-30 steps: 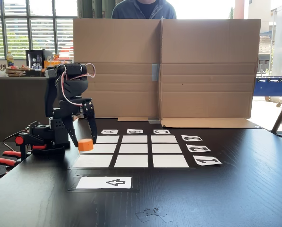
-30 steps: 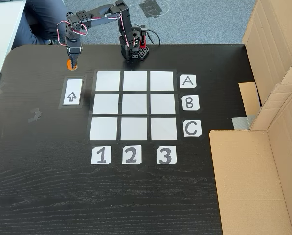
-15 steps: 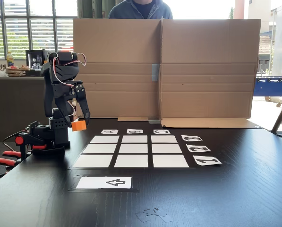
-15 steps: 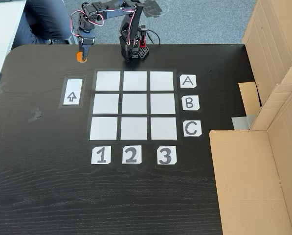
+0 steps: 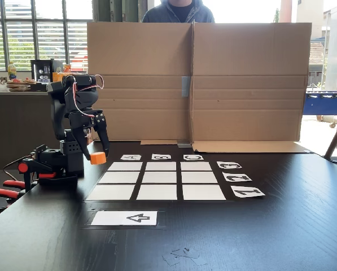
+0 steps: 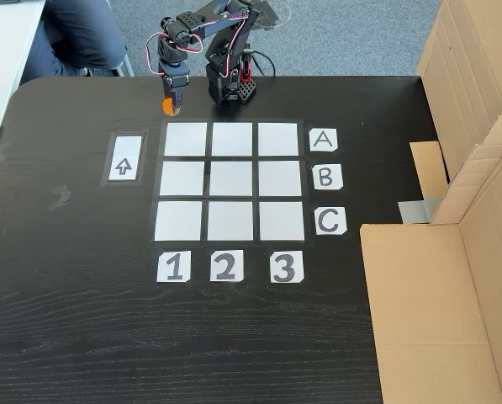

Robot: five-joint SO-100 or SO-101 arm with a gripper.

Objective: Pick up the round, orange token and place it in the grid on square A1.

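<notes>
Far left in the front fixed view: red-handled clamps [image 5: 4, 189] at the edge of the dark wood-grain table [image 5: 258, 237], holding the black arm base. Above them, the black two-finger gripper [image 5: 96, 154] pointing down, clenched on the small bright orange plastic token [image 5: 98, 158], carried clear of the tabletop. Seen from above, same gripper [image 6: 171, 103] and token [image 6: 168, 107] just beyond the top left corner of the 3x3 grid of white paper rectangles [image 6: 230, 181], near square A1 [image 6: 186, 139] yet outside it. Left of the grid, a single white card with a black arrow [image 6: 124, 158]. Right of it, labels A, B, C; below, 1, 2, 3. Farther right, a brown cardboard screen [image 6: 465, 236]. Behind that screen in the front view, a person in a dark jacket [image 5: 178, 10].
</notes>
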